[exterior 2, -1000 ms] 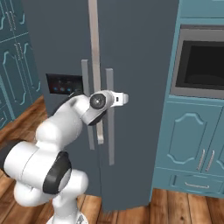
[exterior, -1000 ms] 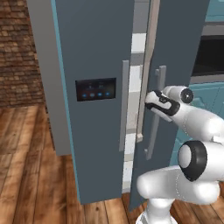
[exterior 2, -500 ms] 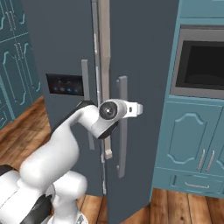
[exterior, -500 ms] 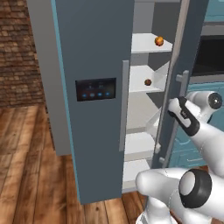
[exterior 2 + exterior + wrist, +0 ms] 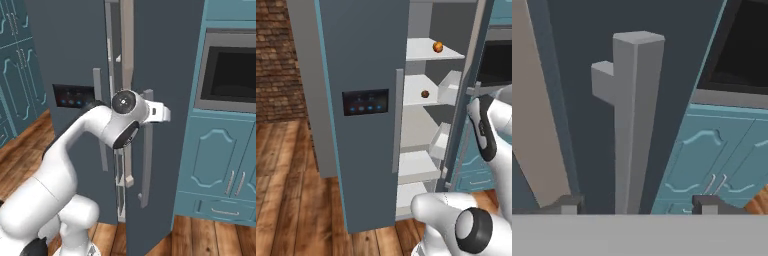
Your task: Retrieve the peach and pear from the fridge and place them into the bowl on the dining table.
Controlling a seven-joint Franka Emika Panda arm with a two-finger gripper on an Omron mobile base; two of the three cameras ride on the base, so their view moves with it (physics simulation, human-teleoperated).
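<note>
The slate-grey fridge (image 5: 356,50) has its right door (image 5: 165,50) swung wide. On the top white shelf lies the yellow-orange pear (image 5: 438,46). One shelf lower sits the dark red peach (image 5: 425,93). My gripper (image 5: 161,112) is at the outer face of that door, level with the top of its pale bar handle (image 5: 146,150). In the hand view the gripper (image 5: 637,205) is open. The handle (image 5: 634,125) stands between the fingertips (image 5: 569,204) with a gap on each side. The bowl and the dining table are out of view.
Teal cabinets (image 5: 220,155) and a built-in oven (image 5: 232,70) stand right of the fridge, close behind the open door. The left fridge door (image 5: 363,150) with its black panel of blue lights (image 5: 365,102) is closed. Wooden floor (image 5: 291,190) lies in front.
The right fridge door has swung from nearly closed to wide open, baring the shelves and both fruits. My fingers, shut on the handle before, now stand apart around it.
</note>
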